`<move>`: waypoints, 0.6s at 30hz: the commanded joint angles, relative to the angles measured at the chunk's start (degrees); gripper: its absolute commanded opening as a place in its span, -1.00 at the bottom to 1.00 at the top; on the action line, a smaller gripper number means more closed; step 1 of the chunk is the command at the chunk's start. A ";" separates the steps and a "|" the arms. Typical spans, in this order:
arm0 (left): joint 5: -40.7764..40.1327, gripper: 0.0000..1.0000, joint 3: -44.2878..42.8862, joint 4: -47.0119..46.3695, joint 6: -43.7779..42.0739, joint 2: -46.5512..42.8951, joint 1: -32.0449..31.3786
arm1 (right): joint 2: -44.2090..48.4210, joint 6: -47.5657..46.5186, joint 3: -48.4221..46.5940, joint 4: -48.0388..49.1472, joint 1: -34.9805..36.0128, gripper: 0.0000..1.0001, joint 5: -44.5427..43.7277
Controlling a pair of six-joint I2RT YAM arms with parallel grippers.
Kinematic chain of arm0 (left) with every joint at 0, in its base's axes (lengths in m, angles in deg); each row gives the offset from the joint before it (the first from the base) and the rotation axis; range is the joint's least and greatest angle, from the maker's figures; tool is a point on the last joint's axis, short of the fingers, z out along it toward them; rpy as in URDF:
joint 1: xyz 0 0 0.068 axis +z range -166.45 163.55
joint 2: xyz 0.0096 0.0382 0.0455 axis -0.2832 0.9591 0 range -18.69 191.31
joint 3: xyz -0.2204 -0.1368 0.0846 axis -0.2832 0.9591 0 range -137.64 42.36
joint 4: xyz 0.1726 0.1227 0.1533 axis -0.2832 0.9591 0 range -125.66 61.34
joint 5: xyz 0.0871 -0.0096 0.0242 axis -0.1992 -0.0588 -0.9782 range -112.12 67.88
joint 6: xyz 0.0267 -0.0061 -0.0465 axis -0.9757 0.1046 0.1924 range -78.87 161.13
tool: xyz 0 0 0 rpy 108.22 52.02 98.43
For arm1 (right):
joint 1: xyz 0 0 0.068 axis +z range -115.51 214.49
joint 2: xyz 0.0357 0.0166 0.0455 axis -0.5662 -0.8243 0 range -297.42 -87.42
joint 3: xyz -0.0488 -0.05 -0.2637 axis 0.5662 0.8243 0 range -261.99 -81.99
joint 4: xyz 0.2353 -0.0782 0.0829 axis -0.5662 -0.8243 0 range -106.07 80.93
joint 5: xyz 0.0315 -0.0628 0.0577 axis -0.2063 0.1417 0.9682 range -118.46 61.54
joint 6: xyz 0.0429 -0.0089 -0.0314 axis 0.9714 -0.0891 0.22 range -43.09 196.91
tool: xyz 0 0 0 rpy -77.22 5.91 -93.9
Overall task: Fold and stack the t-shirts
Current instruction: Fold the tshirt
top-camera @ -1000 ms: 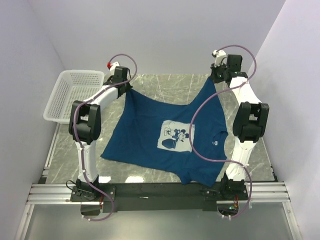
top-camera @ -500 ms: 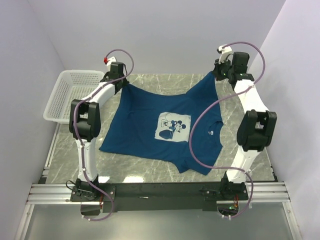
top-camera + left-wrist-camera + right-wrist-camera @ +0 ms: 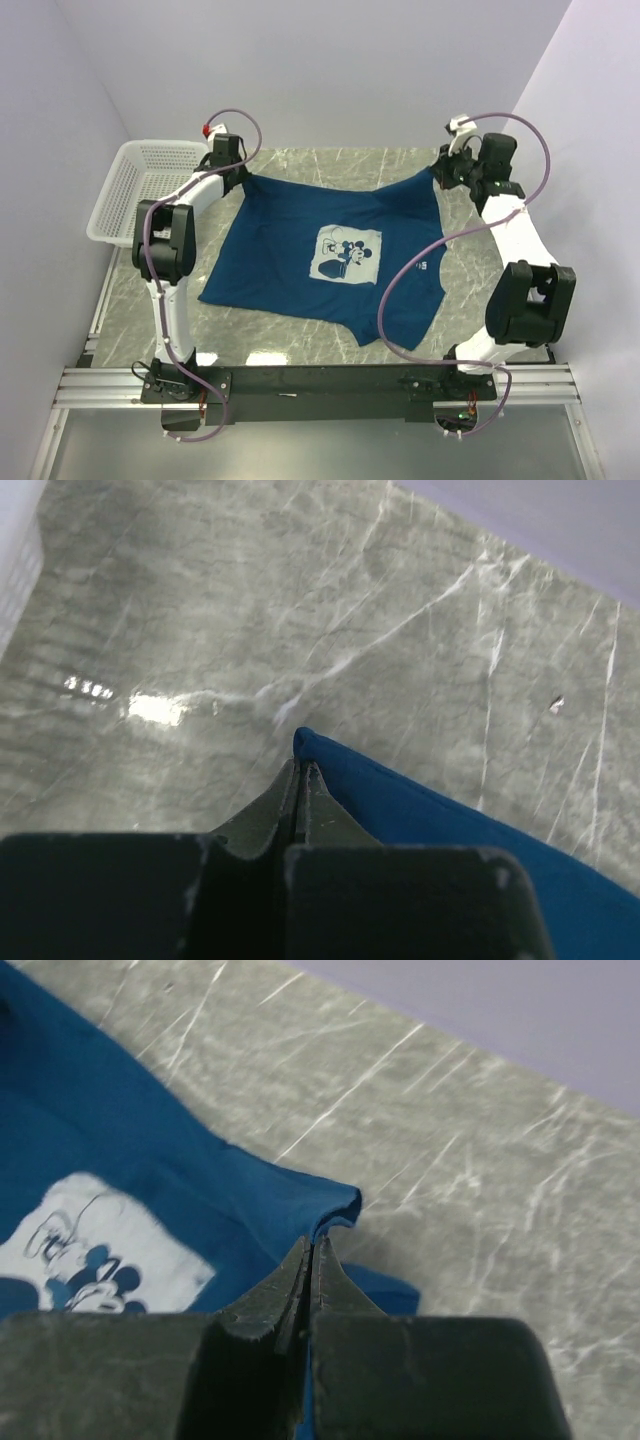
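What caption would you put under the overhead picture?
Left gripper and right gripper pinch far corners of a navy t-shirt spread over a marble table beside a white basket.

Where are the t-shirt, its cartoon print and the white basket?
t-shirt (image 3: 285,240): top external view, plain blue cloth left of the print.
cartoon print (image 3: 346,256): top external view, middle of the pale square.
white basket (image 3: 112,195): top external view, its left mesh wall.
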 commanded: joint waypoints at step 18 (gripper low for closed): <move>7.53 -0.99 13.87 -10.34 -3.53 -14.28 1.89 | 18.09 -1.66 16.02 2.64 -0.33 -1.00 4.89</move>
